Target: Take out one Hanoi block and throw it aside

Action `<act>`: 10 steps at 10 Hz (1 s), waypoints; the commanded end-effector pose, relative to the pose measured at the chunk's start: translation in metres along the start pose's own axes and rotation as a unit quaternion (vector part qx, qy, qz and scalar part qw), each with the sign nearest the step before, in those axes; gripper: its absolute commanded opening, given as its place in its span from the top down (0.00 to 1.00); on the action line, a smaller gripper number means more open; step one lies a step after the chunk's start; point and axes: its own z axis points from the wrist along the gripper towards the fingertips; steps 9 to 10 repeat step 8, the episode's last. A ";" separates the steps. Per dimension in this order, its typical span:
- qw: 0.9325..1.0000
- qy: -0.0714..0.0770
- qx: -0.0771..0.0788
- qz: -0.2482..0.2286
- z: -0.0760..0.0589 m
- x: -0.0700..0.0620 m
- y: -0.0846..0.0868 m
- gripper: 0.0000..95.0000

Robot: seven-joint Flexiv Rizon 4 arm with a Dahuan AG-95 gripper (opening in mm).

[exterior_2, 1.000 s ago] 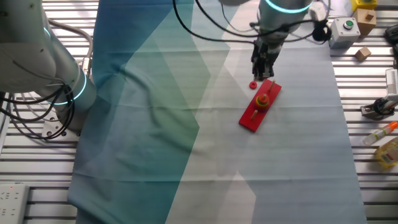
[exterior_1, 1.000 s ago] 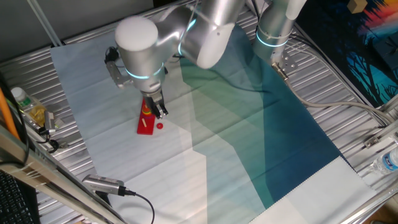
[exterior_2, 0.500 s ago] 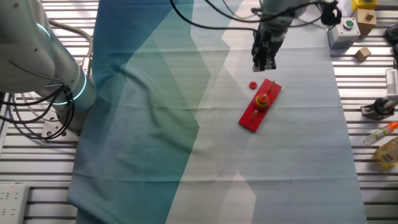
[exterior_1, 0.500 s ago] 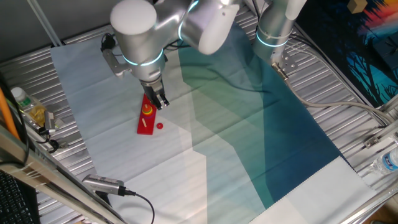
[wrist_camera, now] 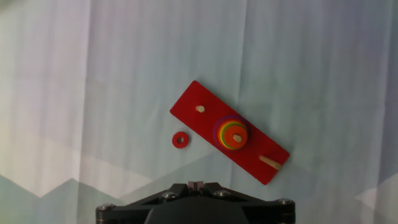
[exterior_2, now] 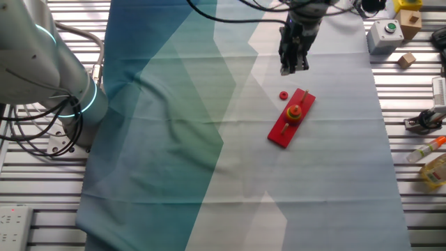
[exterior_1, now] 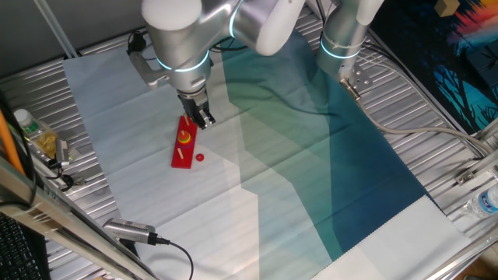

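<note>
The Hanoi block, a tiny red disc (exterior_1: 200, 158), lies flat on the cloth just beside the long red base board (exterior_1: 180, 157). It also shows in the other fixed view (exterior_2: 283, 95) and the hand view (wrist_camera: 180, 140). The board (wrist_camera: 260, 156) carries a stack of coloured rings (wrist_camera: 231, 132) on its middle peg; its two end pegs are bare. My gripper (exterior_1: 204, 120) hangs above the cloth beyond the board's end, apart from disc and board. In the hand view its fingertips (wrist_camera: 196, 185) meet with nothing between them.
The base of my arm (exterior_2: 42, 63) stands at the left. A grey button box (exterior_2: 385, 31), wooden blocks (exterior_2: 408, 59) and bottles (exterior_2: 435, 167) lie on the slatted table beside the cloth. A cabled device (exterior_1: 128, 229) lies near the cloth's front corner.
My gripper has risen and drawn away from the board and the disc. The disc and the board have not moved.
</note>
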 end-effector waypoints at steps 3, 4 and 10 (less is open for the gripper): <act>1.000 -0.005 -0.006 -0.020 -0.012 0.006 -0.003 1.00; 1.000 -0.007 -0.007 -0.020 -0.012 0.007 -0.003 1.00; 1.000 -0.007 -0.013 -0.018 -0.012 0.007 -0.003 1.00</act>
